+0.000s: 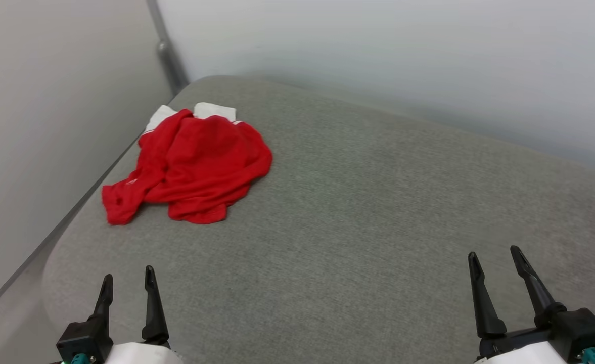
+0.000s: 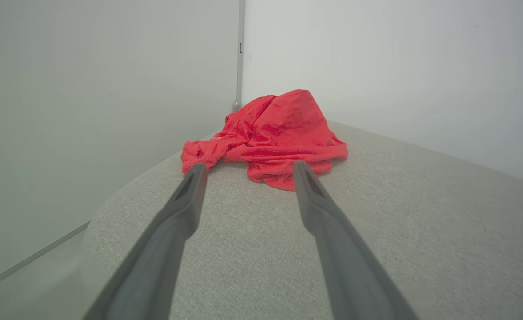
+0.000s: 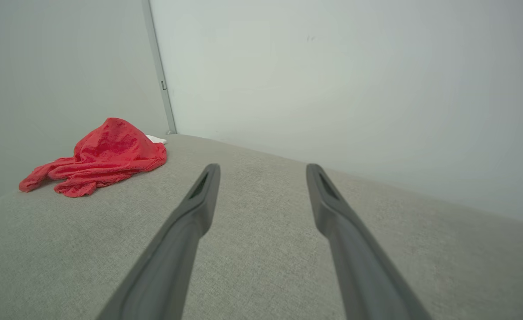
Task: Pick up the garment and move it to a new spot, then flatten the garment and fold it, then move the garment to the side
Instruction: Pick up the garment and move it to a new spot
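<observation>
- Two pale walls: the left wall [image 1: 49, 101] and the back wall [image 1: 378, 50] meet at the far left corner. Both hem the pad in on those two sides.
- Grey fabric pad [image 1: 353, 202]: large, flat, with rounded corners. Its left edge runs along the left wall with a narrow gap. Its far edge lies close under the back wall. The near-left corner curves off just outside the left gripper.
- Shirt [image 1: 196, 162]: red, crumpled in a heap at the pad's far left, near the wall corner. One red tail trails toward the near left and reaches close to the pad's left edge. The left wrist view shows the heap humped in the middle [image 2: 279, 129]. A wide stretch of grey fabric runs right of it and in front of it.
- Right gripper [image 1: 494, 251]: fingers spread, nothing between them. It is over the near right of the pad, well apart from the shirt [image 3: 105, 155].
- Left gripper [image 1: 128, 273]: fingers spread, gripping nothing. It is at the near left, pointing toward the shirt and apart from its near hem.
- Corner post [image 1: 168, 55]: a grey metal strip rising where the walls meet, just behind the pad's far left corner.
- White sleeves [image 1: 214, 110]: two pale patches at the heap's far side, nearest the post.
</observation>
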